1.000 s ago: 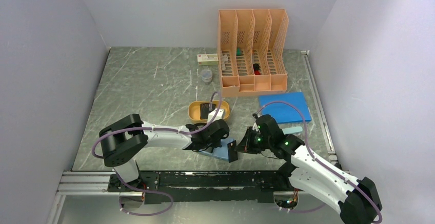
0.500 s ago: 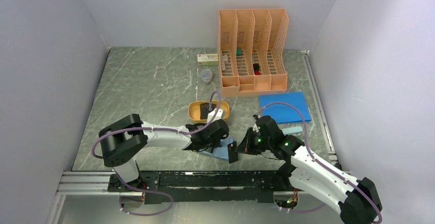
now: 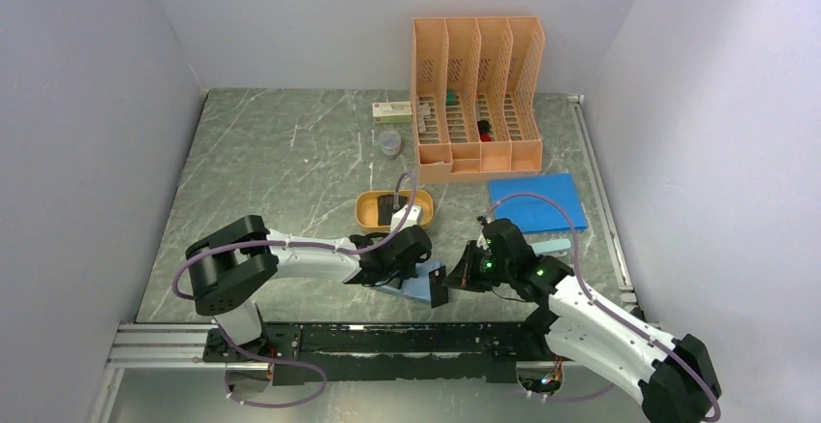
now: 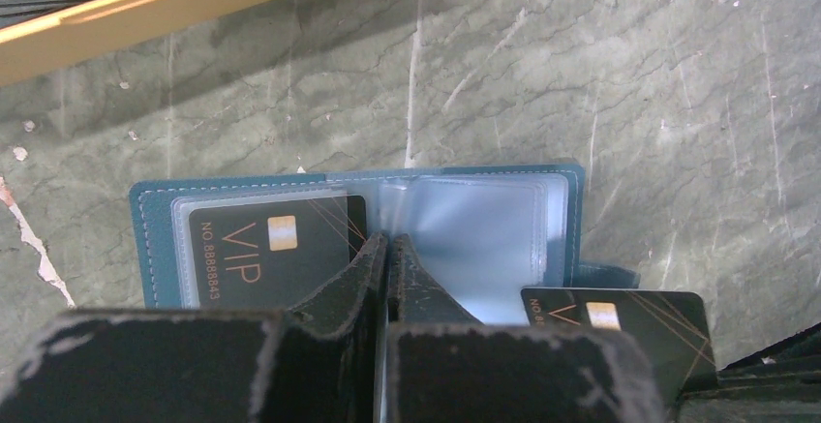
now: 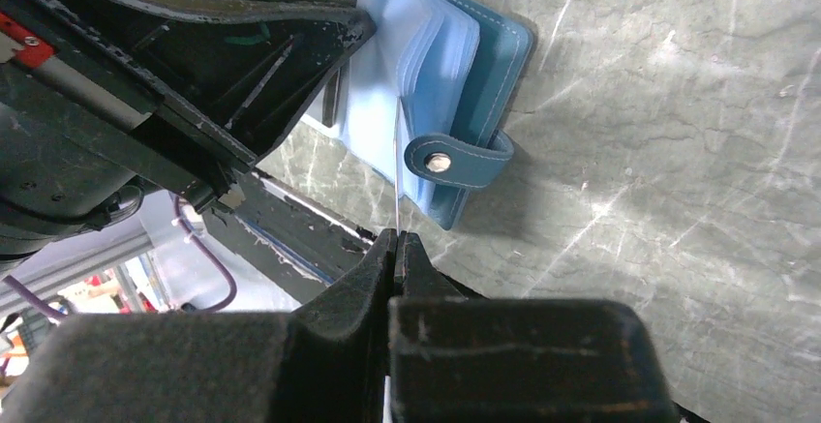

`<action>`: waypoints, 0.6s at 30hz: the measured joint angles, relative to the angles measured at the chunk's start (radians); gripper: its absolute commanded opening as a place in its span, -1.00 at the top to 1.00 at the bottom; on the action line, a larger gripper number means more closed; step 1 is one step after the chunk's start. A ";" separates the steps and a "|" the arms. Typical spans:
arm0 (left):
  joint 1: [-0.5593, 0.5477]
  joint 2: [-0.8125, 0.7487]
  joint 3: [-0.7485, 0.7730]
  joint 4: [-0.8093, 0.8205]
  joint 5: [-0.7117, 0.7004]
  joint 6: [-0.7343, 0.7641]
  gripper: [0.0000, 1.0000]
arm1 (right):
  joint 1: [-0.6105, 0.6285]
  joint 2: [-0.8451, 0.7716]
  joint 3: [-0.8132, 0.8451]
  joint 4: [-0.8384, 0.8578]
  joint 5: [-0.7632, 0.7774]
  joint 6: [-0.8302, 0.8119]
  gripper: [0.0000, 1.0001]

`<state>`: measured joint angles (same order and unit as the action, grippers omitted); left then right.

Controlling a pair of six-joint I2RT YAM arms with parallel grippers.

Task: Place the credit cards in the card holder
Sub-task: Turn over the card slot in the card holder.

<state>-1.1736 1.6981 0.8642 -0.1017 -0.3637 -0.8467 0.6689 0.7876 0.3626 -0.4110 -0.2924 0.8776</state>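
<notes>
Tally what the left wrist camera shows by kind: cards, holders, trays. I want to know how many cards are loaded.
VIP credit card: 2, one in the holder's left pocket, one outside at its right edge
teal card holder: 1
orange tray: 1, only its rim shows
Total: 4

On the table (image 3: 281,171), an open card holder (image 3: 411,287) lies near the front edge. It has one card (image 4: 271,254) in a pocket and a second card (image 4: 620,331) at its corner. A tray (image 3: 368,212) sits just behind it, a file rack (image 3: 476,94) farther back, and a sheet (image 3: 537,200) to the right.
</notes>
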 measured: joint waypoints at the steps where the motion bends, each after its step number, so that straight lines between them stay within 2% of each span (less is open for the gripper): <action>1: 0.000 0.000 0.000 0.000 0.000 -0.001 0.90 | 0.000 -0.014 0.000 -0.007 0.009 0.000 1.00; 6: 0.000 -0.001 -0.004 0.003 0.000 -0.006 0.90 | 0.000 -0.061 0.004 -0.029 0.045 -0.001 1.00; 18: 0.000 -0.002 -0.004 0.003 0.000 -0.006 0.90 | 0.000 -0.024 0.005 -0.027 0.047 -0.002 1.00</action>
<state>-1.1736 1.6962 0.8600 -0.0986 -0.3637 -0.8528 0.6693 0.7639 0.3679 -0.4377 -0.2451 0.8761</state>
